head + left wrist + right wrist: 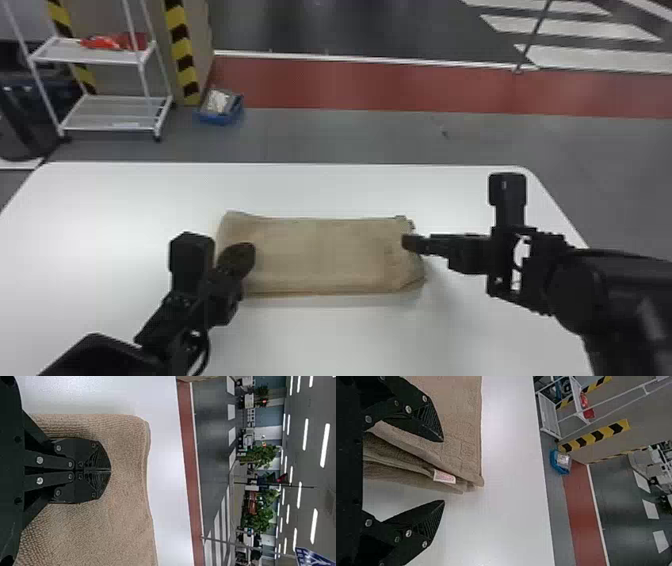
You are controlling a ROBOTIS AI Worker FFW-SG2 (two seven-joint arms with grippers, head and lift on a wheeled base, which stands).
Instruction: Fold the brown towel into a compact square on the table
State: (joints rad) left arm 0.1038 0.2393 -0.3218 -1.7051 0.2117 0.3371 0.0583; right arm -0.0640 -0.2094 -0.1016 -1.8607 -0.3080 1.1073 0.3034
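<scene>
While the left hand (pixel 246 251) is closed over the towel (pixel 320 255), the right hand (pixel 407 243) gapes at one end.

The towel (pixel 320 255) is brown, the desk (pixel 125 200) white. Yellow and black stripes mark 2 posts (pixel 181 50); the floor strip (pixel 375 85) is red.

A white rack (pixel 105 57) holds something red (pixel 112 42); a blue bin (pixel 218 118) sits on the floor beside a striped post (pixel 182 55). Farther off stand leafy plants (pixel 259 516); a blue sign (pixel 313 558) shows.

Black arms (pixel 610 285), silver screws (pixel 39 460), looping cable (pixel 206 345)
</scene>
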